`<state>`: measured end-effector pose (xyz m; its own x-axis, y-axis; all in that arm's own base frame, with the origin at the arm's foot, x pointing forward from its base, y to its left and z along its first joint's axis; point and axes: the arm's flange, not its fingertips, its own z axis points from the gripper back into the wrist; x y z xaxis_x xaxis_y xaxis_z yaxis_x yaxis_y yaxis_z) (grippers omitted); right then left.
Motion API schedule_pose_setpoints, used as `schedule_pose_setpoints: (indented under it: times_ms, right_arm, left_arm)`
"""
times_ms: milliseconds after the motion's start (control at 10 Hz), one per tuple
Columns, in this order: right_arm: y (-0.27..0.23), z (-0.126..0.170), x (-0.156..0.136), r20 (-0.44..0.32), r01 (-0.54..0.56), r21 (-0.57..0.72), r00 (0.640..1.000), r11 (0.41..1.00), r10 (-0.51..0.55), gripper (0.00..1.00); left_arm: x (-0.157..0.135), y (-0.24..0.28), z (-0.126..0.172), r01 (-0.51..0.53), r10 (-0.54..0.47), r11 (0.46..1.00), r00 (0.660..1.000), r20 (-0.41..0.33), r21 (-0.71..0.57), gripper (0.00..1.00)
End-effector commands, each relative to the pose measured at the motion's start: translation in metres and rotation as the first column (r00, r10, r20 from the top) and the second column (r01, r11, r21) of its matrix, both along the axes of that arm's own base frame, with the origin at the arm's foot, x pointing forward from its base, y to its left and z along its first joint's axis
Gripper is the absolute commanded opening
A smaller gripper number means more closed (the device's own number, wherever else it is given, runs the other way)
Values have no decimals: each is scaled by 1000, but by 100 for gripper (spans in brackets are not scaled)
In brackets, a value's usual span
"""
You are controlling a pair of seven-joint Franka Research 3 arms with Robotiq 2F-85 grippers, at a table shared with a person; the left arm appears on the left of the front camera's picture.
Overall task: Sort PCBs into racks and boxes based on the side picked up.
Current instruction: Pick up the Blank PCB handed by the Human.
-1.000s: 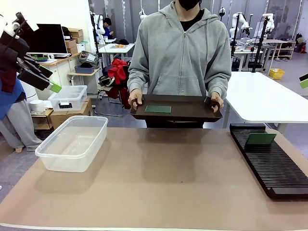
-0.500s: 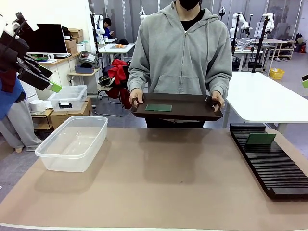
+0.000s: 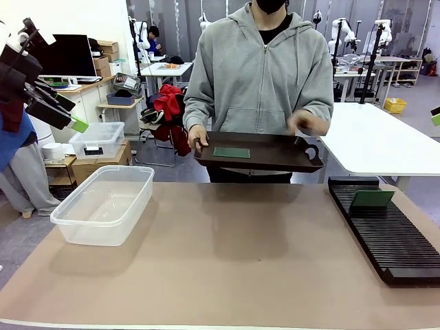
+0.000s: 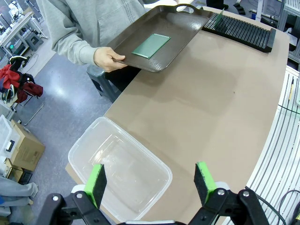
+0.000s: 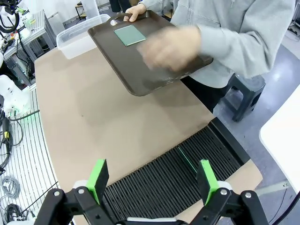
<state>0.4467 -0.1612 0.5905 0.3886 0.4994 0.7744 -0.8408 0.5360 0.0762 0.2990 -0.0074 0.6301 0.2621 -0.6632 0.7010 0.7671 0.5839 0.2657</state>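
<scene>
A person holds a dark brown tray (image 3: 261, 155) at the far side of the table with one hand (image 3: 197, 139) on its left end. The other hand (image 3: 307, 124) is blurry and floats just above the right handle, not gripping it. With one hand holding it, the tray could tip, and the green PCB (image 3: 232, 152) lying flat on it could slide off the low end. A second PCB (image 3: 372, 199) stands tilted in a slot near the far end of the long black rack (image 3: 385, 234) on the right. It leans, so a bump could knock it flat. The clear tub (image 3: 103, 203) on the left has nothing in it. The left gripper (image 4: 151, 180) hangs high above the tub, fingers wide apart, holding nothing. The right gripper (image 5: 153, 179) hangs over the rack, fingers also apart and empty. A reach for the tray now could bump the moving hand. The table (image 3: 227, 261) is flat and tan. Behind it is a busy workroom with a white table (image 3: 378, 137), a dark monitor (image 3: 67, 55), cardboard boxes (image 3: 103, 55), a small lidded bin (image 3: 97, 139) and a red cloth (image 3: 167, 103).
</scene>
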Motion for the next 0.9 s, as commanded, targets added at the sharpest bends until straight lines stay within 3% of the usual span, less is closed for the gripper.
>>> schedule_pose_setpoints:
  times_ms: [0,800]
  right_arm:
    - [3,1,0,0,3,-4,1000,1000,-3,100]
    - [3,1,0,0,3,-4,1000,1000,-3,100]
  left_arm:
    - [0,1,-2,3,-3,1000,1000,-9,3,100]
    - [0,1,-2,3,-3,1000,1000,-9,3,100]
